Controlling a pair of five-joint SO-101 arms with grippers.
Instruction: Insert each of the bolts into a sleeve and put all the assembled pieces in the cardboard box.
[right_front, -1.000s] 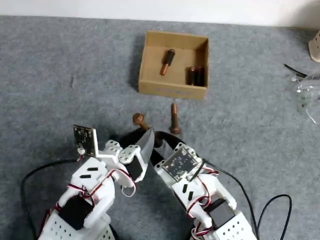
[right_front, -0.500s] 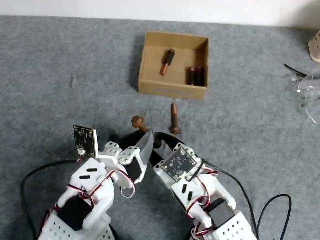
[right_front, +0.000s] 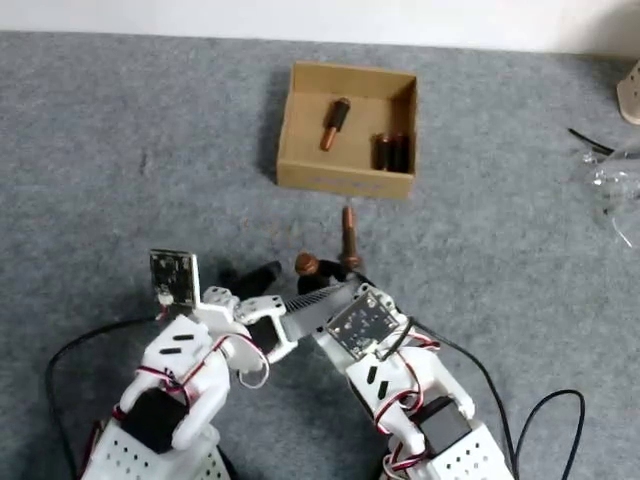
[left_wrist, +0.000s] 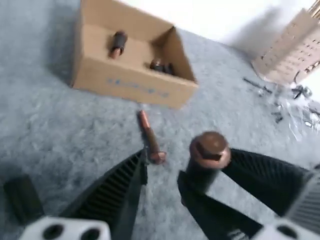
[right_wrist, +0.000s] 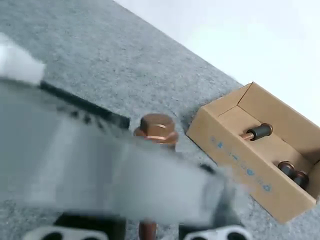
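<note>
1. Left pincer (left_wrist: 185, 155) has swung rightward, jaws now wide around bolt (left_wrist: 210, 148).
2. Right pincer (right_front: 318, 282) grips bolt upright; sleeve (left_wrist: 201, 175) seemingly on.
3. Step: insertion likely done.
4. Next: left backs off, right carries to box (right_front: 345, 180) ahead.

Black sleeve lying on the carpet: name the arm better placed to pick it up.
Left. The sleeve lies beside the open left gripper, on that arm's side; the right arm is farther off.

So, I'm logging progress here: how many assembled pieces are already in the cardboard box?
3 assembled pieces in the cardboard box: one lies alone near its middle, and two lie side by side by its right wall. None seems hidden.
</note>
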